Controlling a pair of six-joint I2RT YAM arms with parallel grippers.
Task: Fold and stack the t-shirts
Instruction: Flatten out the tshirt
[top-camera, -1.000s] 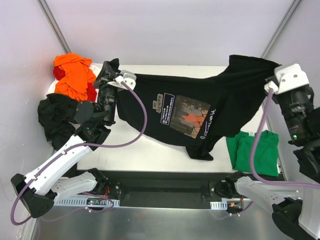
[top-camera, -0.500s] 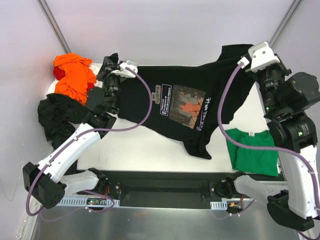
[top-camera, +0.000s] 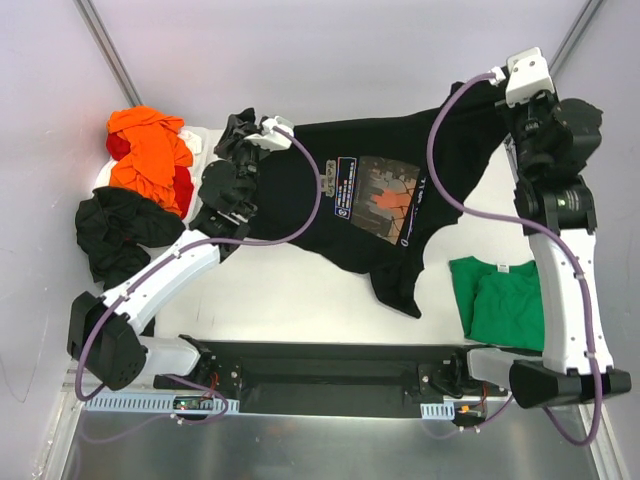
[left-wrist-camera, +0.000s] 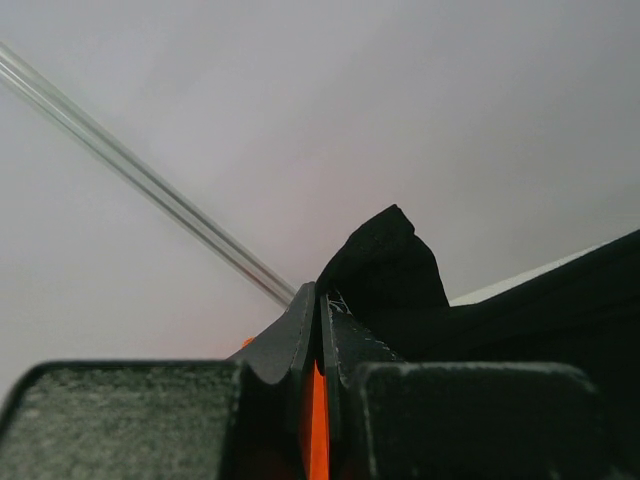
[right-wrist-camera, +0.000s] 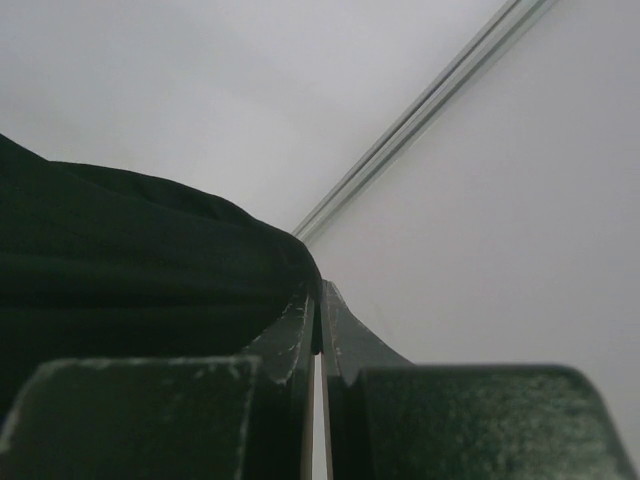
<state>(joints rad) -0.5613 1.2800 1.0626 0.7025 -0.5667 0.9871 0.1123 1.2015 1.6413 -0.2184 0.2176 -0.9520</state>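
Observation:
A black t-shirt with a rectangular chest print (top-camera: 375, 200) hangs stretched between my two grippers above the far part of the table, its lower part trailing down toward the front. My left gripper (top-camera: 240, 128) is shut on its left corner, seen as black cloth (left-wrist-camera: 385, 265) at the closed jaws (left-wrist-camera: 322, 300). My right gripper (top-camera: 505, 85) is shut on its right corner, black cloth (right-wrist-camera: 140, 250) bunched at the closed jaws (right-wrist-camera: 320, 295). A folded green t-shirt (top-camera: 505, 300) lies at the right front. Orange (top-camera: 150, 150) and red t-shirts are piled at the back left, another black one (top-camera: 115, 230) beside them.
The white table (top-camera: 290, 290) is enclosed by pale walls with metal corner posts (top-camera: 110, 50). Purple cables loop from both arms. A black rail (top-camera: 330, 365) runs along the near edge between the arm bases.
Both grippers have moved toward the far wall and inward, carrying the black printed shirt with them. The shirt now hangs further back and less widely stretched between them.

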